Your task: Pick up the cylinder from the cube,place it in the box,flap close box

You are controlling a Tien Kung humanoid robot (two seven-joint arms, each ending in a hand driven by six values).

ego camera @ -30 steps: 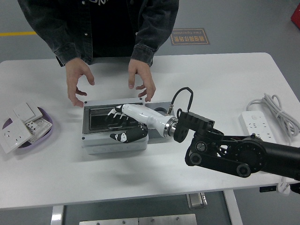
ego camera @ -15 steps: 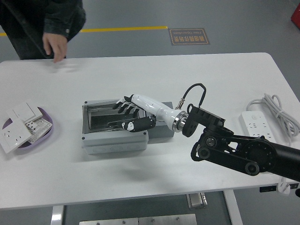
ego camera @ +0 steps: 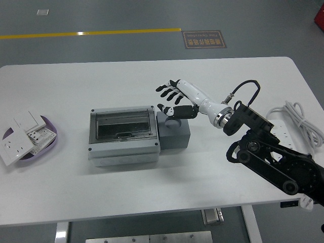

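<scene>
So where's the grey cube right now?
In the head view the grey cube sits near the table's middle, touching the right side of the closed box, directly under the right hand.

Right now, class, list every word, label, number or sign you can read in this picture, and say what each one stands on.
Floor sign: brown plate with two lines of characters, too blurred to read.
Wall switches and sockets in the purple tray: no readable print.
Grey box, cube, power strip, right hand: no text visible.
Nothing here can be quoted.
</scene>
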